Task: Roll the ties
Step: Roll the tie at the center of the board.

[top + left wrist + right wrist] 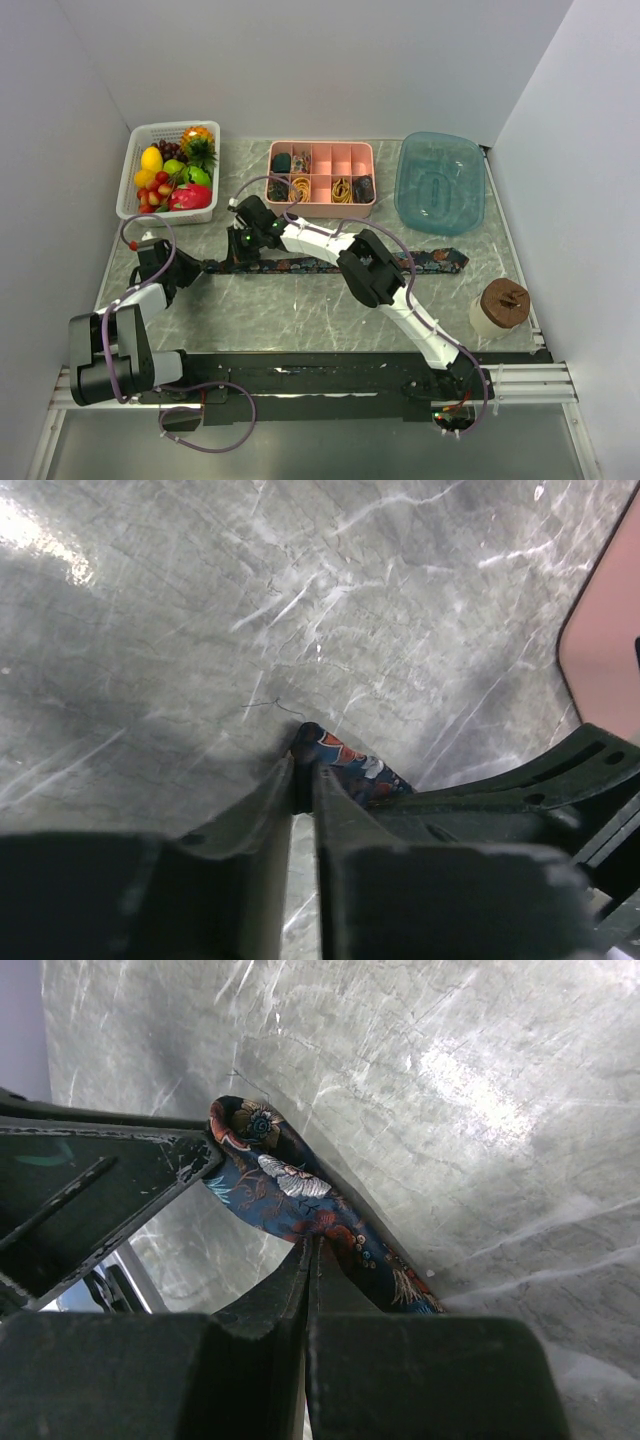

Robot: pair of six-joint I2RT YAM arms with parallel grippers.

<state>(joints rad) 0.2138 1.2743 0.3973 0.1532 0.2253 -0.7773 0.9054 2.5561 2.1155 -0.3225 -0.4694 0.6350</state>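
Gripping from the left, the left gripper [305, 768] has its jaws drawn to a narrow slit on the very tip of the long narrow navy paisley fabric necktie [300, 266], which stretches across the middle of the grey marble worktop [290, 320] from its left part towards its right edge. Just right of that tip, the right gripper [311, 1247] has its jaws pressed together on the fabric, the end curling up off the surface

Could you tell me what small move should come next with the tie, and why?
Probably the left hand should curl the tip over to start the roll: it and the right hand both pinch the tie near one end; the rest lies flat.
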